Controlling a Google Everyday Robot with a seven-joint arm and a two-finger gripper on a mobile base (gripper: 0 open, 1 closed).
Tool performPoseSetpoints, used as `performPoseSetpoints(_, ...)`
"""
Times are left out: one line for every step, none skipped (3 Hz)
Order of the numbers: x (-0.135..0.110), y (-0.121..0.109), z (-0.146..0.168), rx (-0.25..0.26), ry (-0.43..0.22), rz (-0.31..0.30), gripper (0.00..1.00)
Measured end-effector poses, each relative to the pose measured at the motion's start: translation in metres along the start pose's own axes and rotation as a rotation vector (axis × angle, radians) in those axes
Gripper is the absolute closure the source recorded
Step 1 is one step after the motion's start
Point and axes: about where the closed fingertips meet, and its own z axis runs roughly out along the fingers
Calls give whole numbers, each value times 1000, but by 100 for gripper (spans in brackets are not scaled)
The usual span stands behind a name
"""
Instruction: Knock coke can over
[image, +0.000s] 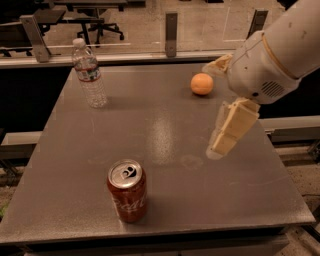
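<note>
The coke can (127, 190) is red with white script and a silver top. It stands upright near the front edge of the grey table (165, 125), left of centre. My gripper (218, 111) hangs over the right side of the table, to the right of the can and farther back, well apart from it. It is open and empty, with one cream finger (231, 127) pointing down toward the table and the other up near the orange.
A clear plastic water bottle (89, 73) stands upright at the back left. A round orange (202, 84) lies at the back right, just behind the gripper. A rail with posts and office chairs lie beyond the far edge.
</note>
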Motion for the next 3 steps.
performPoseSetpoints(-32,23,29,-77,-97,-91,0)
performPoseSetpoints(-51,42,49,-138,-166,-152,0)
performPoseSetpoints(-75,69,73,-224,-230,-205,0)
